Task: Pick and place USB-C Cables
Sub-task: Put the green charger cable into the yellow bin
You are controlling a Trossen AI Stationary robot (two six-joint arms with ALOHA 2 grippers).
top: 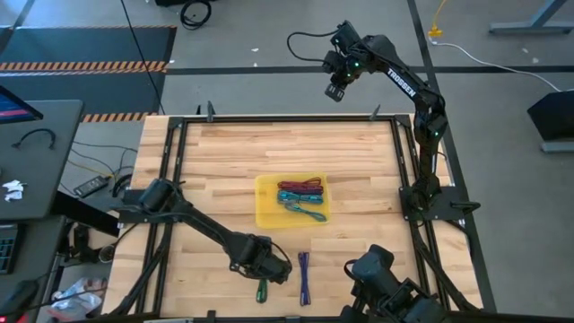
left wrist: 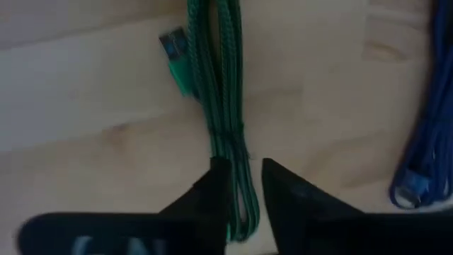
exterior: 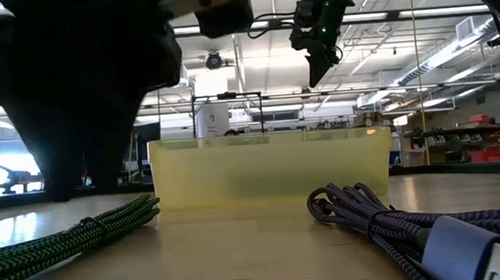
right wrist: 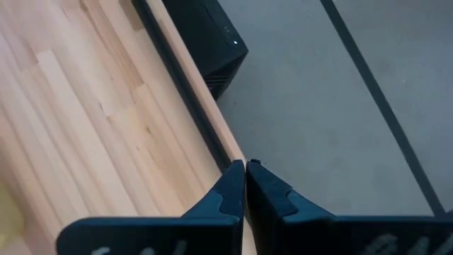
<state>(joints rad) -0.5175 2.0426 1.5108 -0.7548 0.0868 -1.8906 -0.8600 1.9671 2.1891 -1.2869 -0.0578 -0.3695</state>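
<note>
A green braided USB-C cable (left wrist: 219, 85) lies bundled near the table's near edge (top: 261, 292), with its length on the wood (exterior: 61, 244). My left gripper (left wrist: 244, 188) is down over one end of it, slightly open above the bundle. A purple cable (top: 304, 276) lies on the wood just to its right (left wrist: 425, 142). A maroon cable (top: 300, 187) and a teal cable (top: 303, 208) lie in the yellow tray (top: 265, 215). My right gripper (right wrist: 245, 170) is shut on nothing, raised high over the table's far edge (top: 336, 92). My left gripper hovers over the green cable bundle near its looped end (left wrist: 241, 177), one finger (left wrist: 216, 191) on each side. The fingers come from above, pointing down, and hover over the bundle. The cable lies flat on the table.
The yellow tray (exterior: 270, 170) stands at the table's middle. Bare wood lies all round it. A black frame rail (top: 287, 117) runs along the table's edges. A desk with a monitor (top: 18, 108) stands off the left side.
</note>
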